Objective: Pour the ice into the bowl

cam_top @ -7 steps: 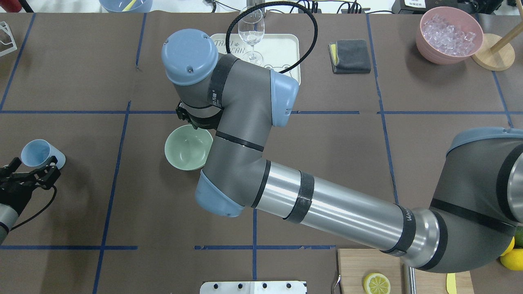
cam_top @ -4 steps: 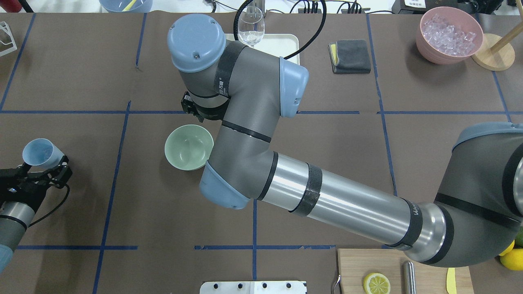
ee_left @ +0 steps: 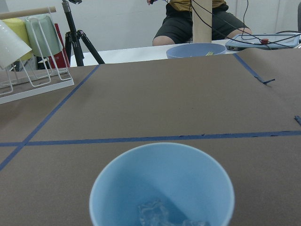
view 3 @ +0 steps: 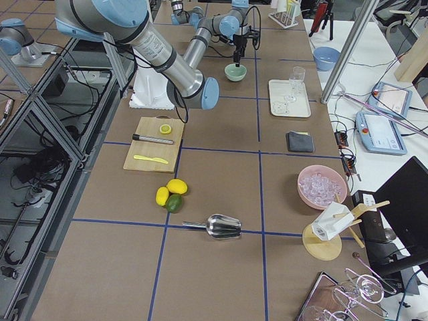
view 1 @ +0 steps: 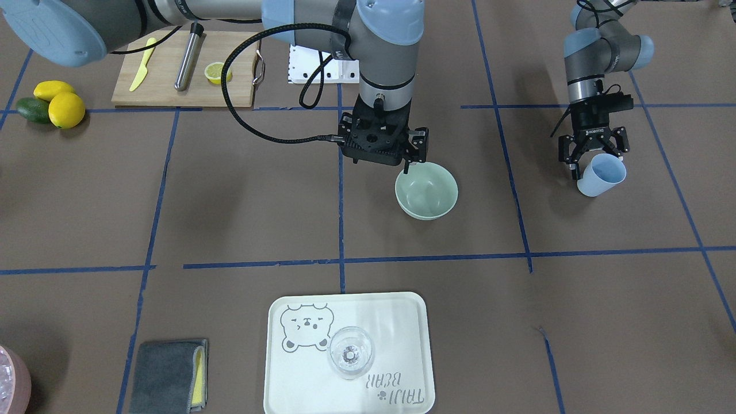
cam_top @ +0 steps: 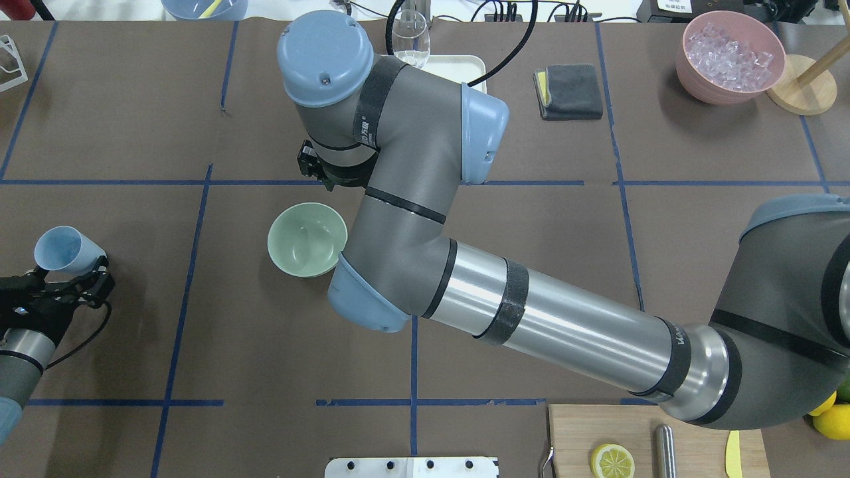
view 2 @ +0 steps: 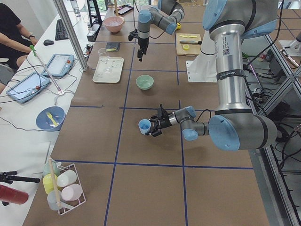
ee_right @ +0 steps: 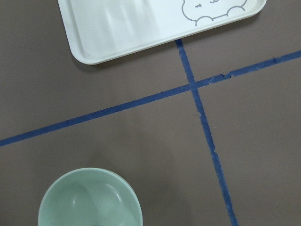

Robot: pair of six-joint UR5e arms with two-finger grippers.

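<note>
At the overhead view's left edge, the left tool (cam_top: 86,273) is closing around the blue cup (cam_top: 61,248), with ice (ee_left: 157,213) in its bottom. The bowl (cam_top: 307,239) sits centre-left on the desk (cam_top: 564,219), well apart. The right tool (view 1: 382,155), open and empty, hangs beside the bowl. A pouring cup could strike it and scatter cubes.

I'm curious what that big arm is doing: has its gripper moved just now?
Yes. Seen from overhead, the right gripper has moved off the bowl, over the blue tape line, towards the tray.
</note>
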